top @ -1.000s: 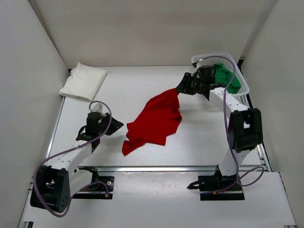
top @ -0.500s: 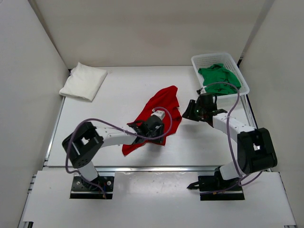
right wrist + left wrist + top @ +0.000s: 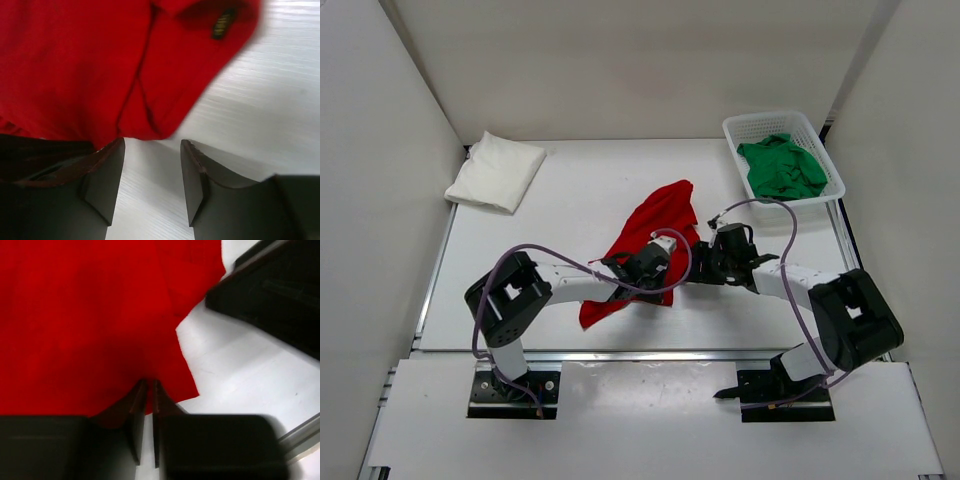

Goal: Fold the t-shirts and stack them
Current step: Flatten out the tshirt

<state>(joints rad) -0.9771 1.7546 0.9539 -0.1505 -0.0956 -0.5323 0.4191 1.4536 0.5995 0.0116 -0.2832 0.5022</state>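
Red cloth lies rumpled at the middle of the counter [image 3: 570,190]: the red t-shirt [image 3: 655,235], not yet spread. The white t-shirt [image 3: 497,170] sits folded at the far left corner, and the green t-shirt [image 3: 782,167] is bunched in the basket [image 3: 827,165].

Both arms are low at the red shirt's near edge. The left claw [image 3: 149,390] is narrowed to a slit right at the hem; I cannot tell whether cloth is caught in it. The right claw [image 3: 150,170] stands wide and empty over bare counter, just beside the edge near the neck label [image 3: 222,22].

The step looks like taking hold to spread the shirt. It would go best if each claw pinches one layer only, well apart along the edge, then draws the cloth taut and flat before any fold.
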